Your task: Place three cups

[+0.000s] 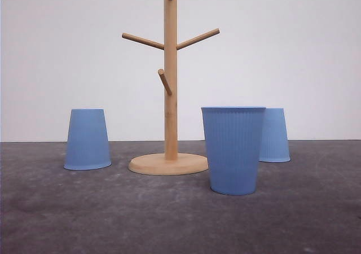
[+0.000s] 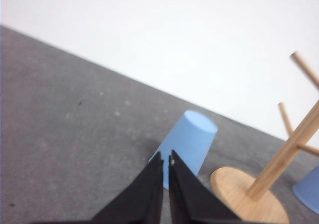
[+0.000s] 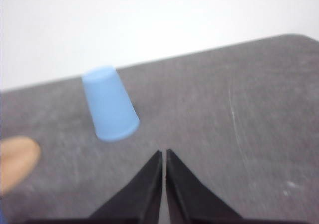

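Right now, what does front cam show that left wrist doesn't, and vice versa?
Front: the upright cup standing mouth-up nearest the camera, the top of the wooden rack with four pegs visible, and all three cups at once.

Left wrist: the left gripper, fingers nearly together, empty, pointed at the upside-down cup.

Both: the left upside-down cup, the rack's post and round base, a third cup past the rack, and the grey table.

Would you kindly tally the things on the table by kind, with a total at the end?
Light-blue cups: 3 (left cup, upside down; front cup, upright; right rear cup, upside down)
Wooden peg stand: 1
Total: 4
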Motion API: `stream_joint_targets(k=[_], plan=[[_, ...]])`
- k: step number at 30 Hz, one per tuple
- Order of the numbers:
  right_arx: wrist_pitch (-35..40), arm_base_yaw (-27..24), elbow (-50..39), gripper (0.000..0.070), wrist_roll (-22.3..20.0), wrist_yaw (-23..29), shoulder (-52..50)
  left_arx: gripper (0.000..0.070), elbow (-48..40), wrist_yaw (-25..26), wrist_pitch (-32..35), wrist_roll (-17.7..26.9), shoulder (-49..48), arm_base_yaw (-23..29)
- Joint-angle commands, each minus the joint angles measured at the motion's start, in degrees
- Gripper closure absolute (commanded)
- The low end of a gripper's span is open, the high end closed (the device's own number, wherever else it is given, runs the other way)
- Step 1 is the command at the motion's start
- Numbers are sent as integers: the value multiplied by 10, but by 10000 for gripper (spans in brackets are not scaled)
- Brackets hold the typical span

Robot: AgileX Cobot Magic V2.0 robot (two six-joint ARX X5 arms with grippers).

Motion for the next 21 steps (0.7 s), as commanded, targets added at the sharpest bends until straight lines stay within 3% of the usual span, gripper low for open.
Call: stream_joint_targets(k=[1, 8, 11, 16, 21], plan=[[-3, -1, 26, 692, 33, 0, 0, 697, 33, -5, -4, -3, 1, 0], [-115, -1, 121, 693, 38, -23, 16, 697, 172, -34, -154, 12, 46, 0], [-160, -1, 164, 693, 34, -51, 40, 697, 246, -27, -255, 18, 93, 0], [-221, 0, 221, 693, 3, -97, 106, 697, 319, 13, -359, 75, 174, 0], [-240, 0, 254, 693, -48, -171, 196, 697, 346, 88, -389, 114, 258, 0]])
